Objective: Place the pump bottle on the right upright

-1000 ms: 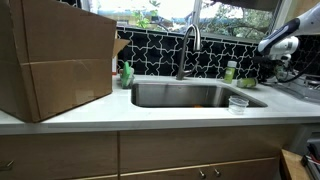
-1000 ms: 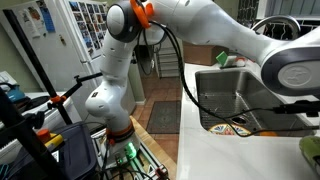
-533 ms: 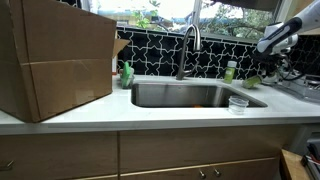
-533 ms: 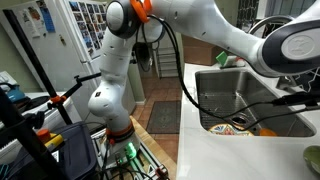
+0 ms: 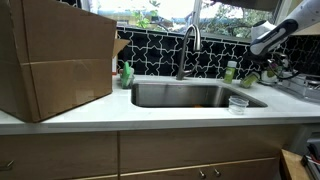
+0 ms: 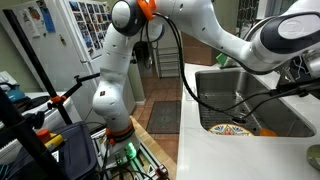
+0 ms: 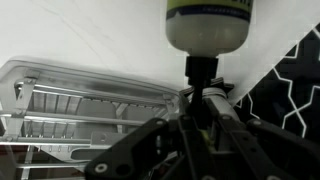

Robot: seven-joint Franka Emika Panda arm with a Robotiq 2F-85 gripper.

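The pump bottle (image 7: pixel 207 22) is in my grip. In the wrist view its rounded pale body, banded with a yellow-green label, sits just beyond my gripper (image 7: pixel 203 98). Its dark, narrow pump stem runs back between my fingers (image 7: pixel 226 125). My jaws look closed on that stem, though everything there is dark and blurred. In an exterior view the bottle (image 5: pixel 231 70) shows at the back of the counter (image 5: pixel 150 112), right of the faucet (image 5: pixel 188 45) and in front of the tiles (image 5: pixel 210 55). It looks tilted well over.

I judge the step in hand is the standing-up itself. Next I need to bring the body plumb, settle the base squarely on the counter, then ease my jaws apart and draw away along the stem so the pump head doesn't snag and tip it.

The bottle is smooth, light plastic on a narrow foot, so it should topple easily, and the thin stem may swivel between my pads. The counter is white, hard and slick. The sink (image 5: pixel 170 93) is brushed steel, with a clear cup (image 5: pixel 238 103) on the counter at its front right corner. A silver wire rack (image 7: pixel 80 100) lies to one side of me, and the tiles are glossy black, webbed with pale lines. My arm (image 5: pixel 272 35) comes in from the upper right.
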